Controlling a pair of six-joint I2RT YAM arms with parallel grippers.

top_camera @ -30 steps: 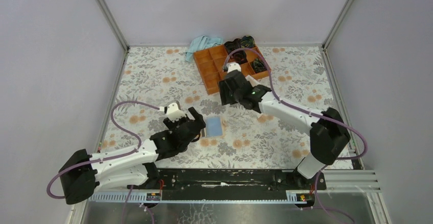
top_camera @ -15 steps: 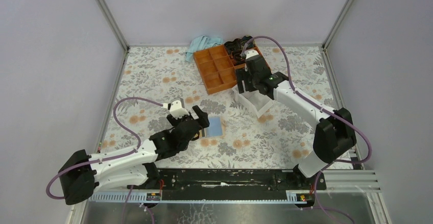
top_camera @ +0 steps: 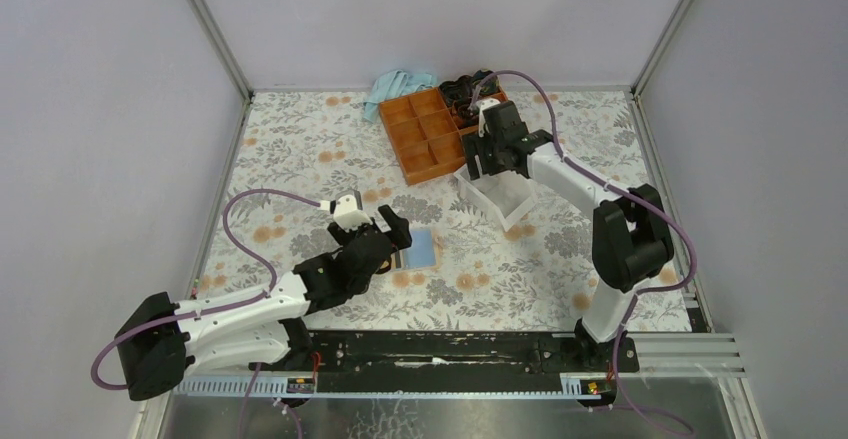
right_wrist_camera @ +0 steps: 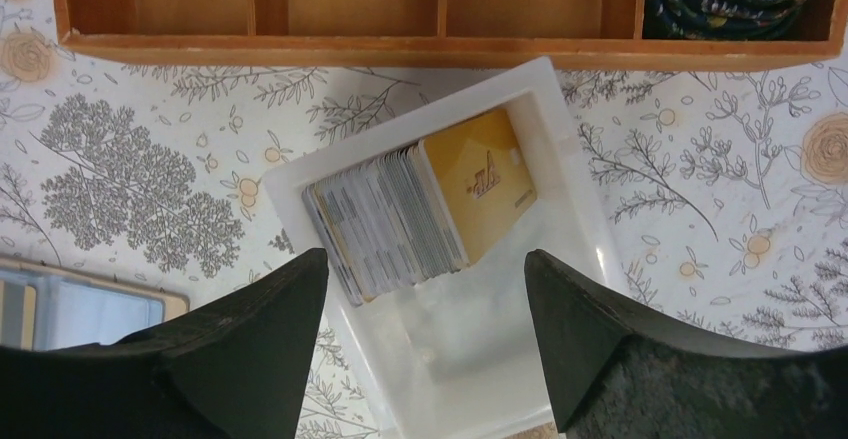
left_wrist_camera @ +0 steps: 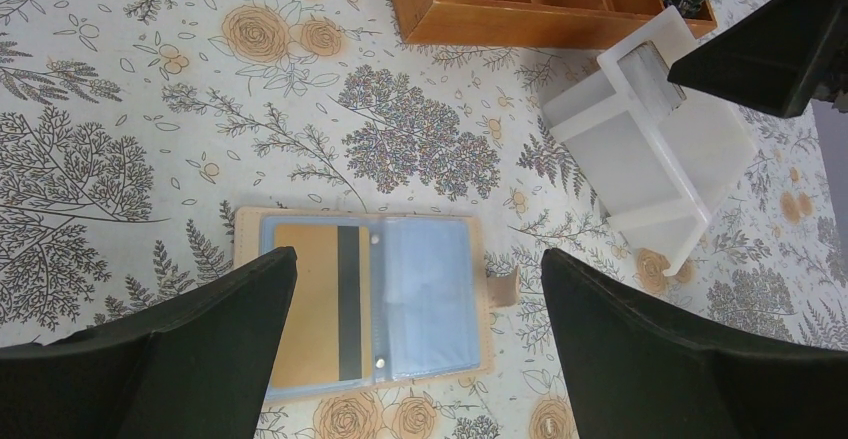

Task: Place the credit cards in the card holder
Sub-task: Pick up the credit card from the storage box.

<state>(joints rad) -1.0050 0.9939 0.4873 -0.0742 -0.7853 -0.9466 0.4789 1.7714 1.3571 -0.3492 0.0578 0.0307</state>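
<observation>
Right fingers (right_wrist_camera: pixel 640 359) moved above the credit cards (right_wrist_camera: pixel 420 214).

We see the card holder (left_wrist_camera: pixel 360 304) lying open and flat on the floral surface (left_wrist_camera: pixel 150 89), below the spread fingers of the left hand (left_wrist_camera: pixel 417 259). Its left sleeve contains a gold credit card (left_wrist_camera: pixel 310 304) with a black stripe. A white bin (left_wrist_camera: pixel 650 149) and an orange compartment tray (left_wrist_camera: pixel 520 19) lie beyond.

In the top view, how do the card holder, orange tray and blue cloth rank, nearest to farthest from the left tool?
1. card holder, just beside the left tool.
2. orange tray, farther back, on the right.
3. blue cloth, at the far edge.
</observation>
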